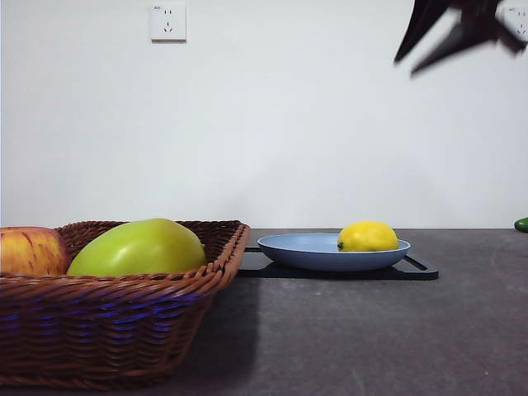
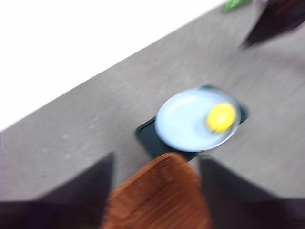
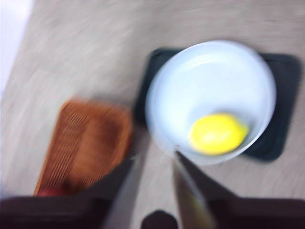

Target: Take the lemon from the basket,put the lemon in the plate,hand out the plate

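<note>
The lemon (image 1: 368,237) lies in the light blue plate (image 1: 297,247), on its right side, and nothing holds it. The plate stands on a flat black tray. The wicker basket (image 1: 107,330) is at the front left. My right gripper (image 1: 462,33) is high at the top right, above and right of the plate, open and empty. The right wrist view looks down past it (image 3: 156,153) on the lemon (image 3: 217,133), plate (image 3: 209,76) and basket (image 3: 86,143). My left gripper (image 2: 156,157) is open and empty, high over the basket (image 2: 157,195); its view shows the plate (image 2: 183,119) and lemon (image 2: 221,117).
The basket holds a red-yellow apple (image 1: 29,252) and a large yellow-green fruit (image 1: 139,247). The black tray (image 1: 417,271) lies under the plate. A small green thing (image 1: 521,223) sits at the far right edge of the table. A white wall stands behind.
</note>
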{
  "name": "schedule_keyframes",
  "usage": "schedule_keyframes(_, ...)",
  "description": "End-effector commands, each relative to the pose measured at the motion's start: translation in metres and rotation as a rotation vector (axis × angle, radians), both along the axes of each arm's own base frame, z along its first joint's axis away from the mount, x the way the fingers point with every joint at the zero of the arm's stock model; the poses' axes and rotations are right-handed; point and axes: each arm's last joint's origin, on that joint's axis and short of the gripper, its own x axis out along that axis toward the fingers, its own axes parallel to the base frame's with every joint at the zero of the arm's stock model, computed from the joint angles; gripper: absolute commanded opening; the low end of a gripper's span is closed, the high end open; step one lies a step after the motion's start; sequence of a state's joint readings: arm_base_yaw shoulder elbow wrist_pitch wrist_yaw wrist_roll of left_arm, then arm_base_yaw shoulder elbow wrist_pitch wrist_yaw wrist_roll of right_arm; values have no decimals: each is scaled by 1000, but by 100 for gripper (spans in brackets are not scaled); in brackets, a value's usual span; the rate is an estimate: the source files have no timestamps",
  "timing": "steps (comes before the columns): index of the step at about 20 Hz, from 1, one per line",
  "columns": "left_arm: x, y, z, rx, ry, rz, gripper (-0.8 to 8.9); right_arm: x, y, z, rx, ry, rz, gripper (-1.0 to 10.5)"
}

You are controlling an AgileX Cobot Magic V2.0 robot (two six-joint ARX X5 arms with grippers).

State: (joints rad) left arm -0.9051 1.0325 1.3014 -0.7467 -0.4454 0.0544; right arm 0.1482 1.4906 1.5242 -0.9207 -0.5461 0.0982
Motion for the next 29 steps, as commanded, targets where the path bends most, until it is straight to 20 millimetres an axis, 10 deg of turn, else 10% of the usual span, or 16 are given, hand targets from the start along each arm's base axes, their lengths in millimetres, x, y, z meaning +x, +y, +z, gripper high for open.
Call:
schedule_keyframes(1, 13, -10, -5, 130, -23, -24, 52, -25, 6, 17, -56, -47, 102, 5)
schedule_keyframes(9, 49, 14, -45, 179, 266, -73, 6, -103, 21, 27, -487, -193, -176, 2)
schedule_keyframes(22, 21, 77, -148, -377, -19, 52, 6, -154, 19, -122, -238, -634, -269, 2)
schedule_keyframes(29, 16, 78, -154, -391, -32, 29, 8, -152, 20, -133, -265, -604, -263, 2)
